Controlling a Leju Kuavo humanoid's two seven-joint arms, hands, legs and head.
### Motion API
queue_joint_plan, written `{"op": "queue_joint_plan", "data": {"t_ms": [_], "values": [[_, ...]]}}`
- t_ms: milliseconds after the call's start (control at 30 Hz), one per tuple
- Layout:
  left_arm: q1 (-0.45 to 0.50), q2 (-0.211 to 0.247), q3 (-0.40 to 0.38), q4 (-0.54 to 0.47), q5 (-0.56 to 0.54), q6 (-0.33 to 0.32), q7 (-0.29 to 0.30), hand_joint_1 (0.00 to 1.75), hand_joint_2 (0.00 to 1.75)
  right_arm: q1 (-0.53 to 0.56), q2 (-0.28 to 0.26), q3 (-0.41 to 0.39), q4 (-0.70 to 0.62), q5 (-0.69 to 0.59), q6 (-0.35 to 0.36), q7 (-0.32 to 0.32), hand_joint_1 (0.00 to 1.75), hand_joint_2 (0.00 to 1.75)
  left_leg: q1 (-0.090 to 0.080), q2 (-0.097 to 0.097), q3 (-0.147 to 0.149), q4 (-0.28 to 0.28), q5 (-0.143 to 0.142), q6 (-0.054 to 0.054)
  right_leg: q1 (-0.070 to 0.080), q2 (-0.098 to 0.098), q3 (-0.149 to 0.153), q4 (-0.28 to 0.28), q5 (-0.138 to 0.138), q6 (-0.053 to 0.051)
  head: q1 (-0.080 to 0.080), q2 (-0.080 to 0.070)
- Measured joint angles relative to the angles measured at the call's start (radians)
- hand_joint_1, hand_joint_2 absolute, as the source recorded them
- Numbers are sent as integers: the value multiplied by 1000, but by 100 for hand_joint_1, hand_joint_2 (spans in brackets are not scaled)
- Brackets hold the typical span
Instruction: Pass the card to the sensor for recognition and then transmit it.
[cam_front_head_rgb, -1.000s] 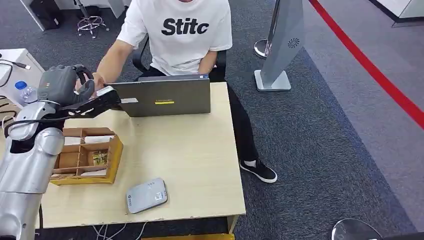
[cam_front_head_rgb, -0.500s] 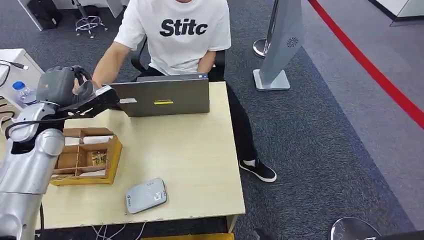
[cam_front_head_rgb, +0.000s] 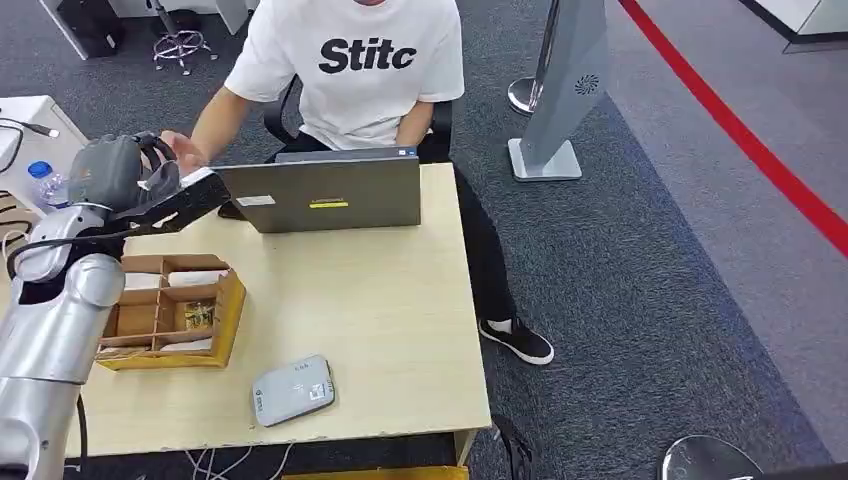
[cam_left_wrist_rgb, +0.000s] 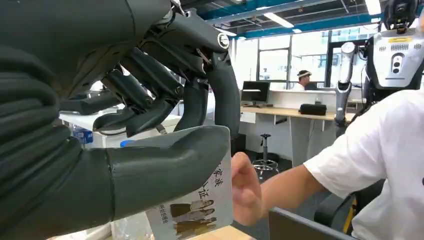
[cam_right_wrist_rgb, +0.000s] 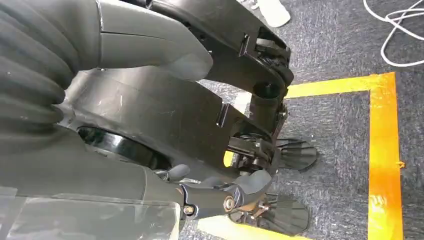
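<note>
Left hand (cam_front_head_rgb: 120, 172) pinches the card (cam_left_wrist_rgb: 200, 207) between thumb and fingers at the table's (cam_front_head_rgb: 380, 300) far left corner — a person's hand (cam_left_wrist_rgb: 245, 190) touches the card edge. Right hand (cam_right_wrist_rgb: 150, 115): fingers open.

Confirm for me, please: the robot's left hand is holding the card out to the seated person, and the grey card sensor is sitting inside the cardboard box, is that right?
Not quite. The head view shows the card sensor lying on the table, outside the cardboard box. The rest holds: the left hand holds the card out to the person.
</note>
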Motion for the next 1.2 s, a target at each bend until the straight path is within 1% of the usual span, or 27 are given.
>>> {"op": "queue_joint_plan", "data": {"t_ms": [400, 500, 767, 833, 867, 900, 933, 967, 1000, 1033, 1067, 1100, 1133, 1167, 1200], "values": [[-1, 1, 0, 5, 0, 0, 0, 175, 175, 0, 0, -1, -5, 0, 0, 0, 0, 175, 0, 0, 0, 0, 0, 0, 0, 0, 0, 0, 0, 0, 0, 0], [2, -1, 0, 6, 30, 15, -23, 175, 175, 3, 0, -4, -3, -2, 2, -6, 0, 175, 0, 0, 0, 0, 0, 0, 0, 0, 0, 0, 0, 0, 0, 0], [4, -2, 0, 6, 36, 20, -28, 175, 175, 4, 0, -5, -3, -2, 3, -9, 0, 175, 0, 0, 0, 0, 0, 0, 0, 0, 0, 0, 0, 0, 0, 0], [34, -10, 0, -5, 88, 55, -58, 175, 175, 16, 0, -11, 5, -4, 10, -24, 0, 175, 0, 0, 0, 0, 0, 0, 0, 0, 0, 0, 0, 0, 0, 0], [94, -17, -4, -60, 129, 77, -79, 175, 175, 29, 0, -20, 13, -6, 12, -30, 0, 175, 0, 0, 0, 0, 0, 0, 0, 0, 0, 0, 0, 0, 0, 0], [160, -21, -21, -130, 148, 90, -98, 175, 175, 40, 0, -26, 20, -11, 15, -50, 0, 175, 0, 0, -1, 0, -1, 0, 0, 0, 0, 0, 0, 0, 0, 0], [320, -42, -26, -281, 275, 52, -136, 175, 175, 51, 2, -59, 20, -104, -1, -105, 0, 175, -4, 3, 2, -2, -5, 2, -4, 2, 2, -1, -2, 2, -1, 0], [422, -59, -27, -352, 291, 86, -174, 175, 175, 60, 3, -85, 20, -142, 0, -129, 0, 175, -6, 6, 7, -3, -7, 4, -5, 5, 5, -1, -5, 4, -1, 0], [524, -68, -33, -401, 280, 147, -210, 175, 175, 74, 4, -105, 19, -178, 10, -162, 0, 175, -7, 8, 11, -4, -10, 4, -6, 7, 6, -1, -7, 6, -1, 0], [621, -76, -48, -439, 276, 206, -235, 175, 175, 90, 5, -129, 17, -224, 29, -207, 0, 175, -7, 10, 12, -3, -12, 4, -6, 9, 7, -1, -10, 5, -2, 0], [711, -75, -66, -473, 279, 247, -244, 175, 175, 109, 8, -161, 15, -272, 48, -262, 0, 175, -7, 10, 10, -3, -13, 5, -6, 9, 5, -1, -10, 5, 0, 0], [775, -74, -72, -509, 296, 268, -242, 175, 175, 127, 11, -193, 15, -305, 36, -317, 0, 175, -7, 10, 9, -2, -13, 5, -6, 9, 3, -2, -11, 6, 0, 0], [815, -71, -72, -540, 307, 271, -237, 175, 175, 150, 8, -221, 16, -337, 34, -370, 0, 175, -7, 8, 8, -2, -14, 6, -6, 7, 3, -2, -12, 8, 0, 0], [849, -63, -72, -572, 314, 262, -237, 175, 175, 187, -11, -263, 13, -378, 50, -421, 0, 175, -7, 1, 7, -3, -14, 6, -6, 1, 6, -2, -16, 10, 0, 0], [875, -59, -72, -597, 314, 243, -237, 175, 175, 218, -19, -302, 9, -401, 88, -453, 0, 175, -7, -4, 8, -3, -16, 8, -6, -5, 9, -3, -17, 10, 0, 0]]}}
